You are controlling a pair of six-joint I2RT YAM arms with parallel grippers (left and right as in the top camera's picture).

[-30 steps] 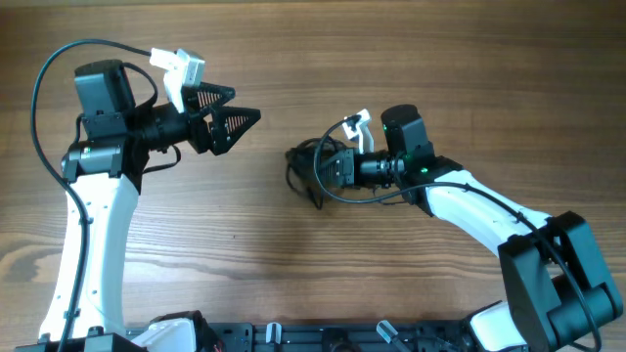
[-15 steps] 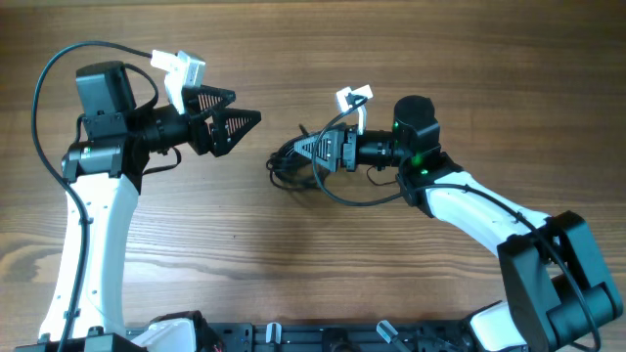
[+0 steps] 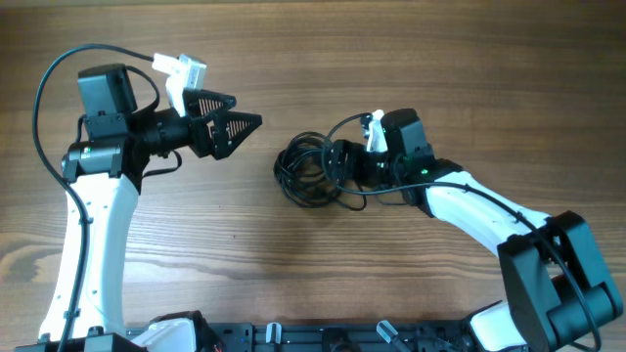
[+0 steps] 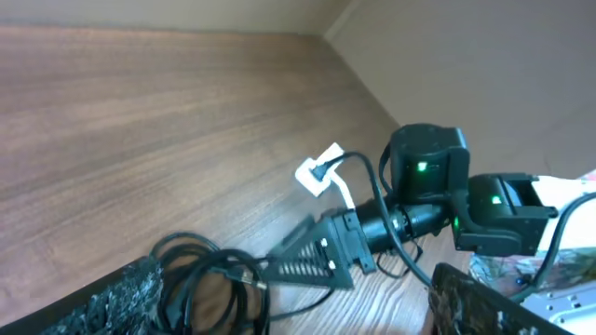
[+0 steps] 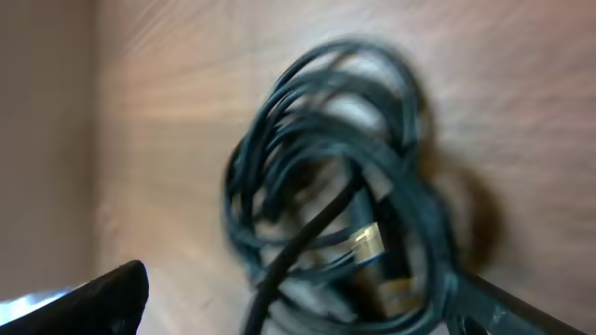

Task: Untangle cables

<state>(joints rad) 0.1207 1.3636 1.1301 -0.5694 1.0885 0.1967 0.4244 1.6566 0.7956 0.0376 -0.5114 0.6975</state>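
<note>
Cables [image 5: 386,200] blurred in the right wrist view, ends indistinct

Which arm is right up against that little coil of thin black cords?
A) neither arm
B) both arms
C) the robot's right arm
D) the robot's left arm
C: in the overhead view the right end effector is at the edge of the coiled cables, while the left end effector is open and off to one side, well apart from them.
</note>
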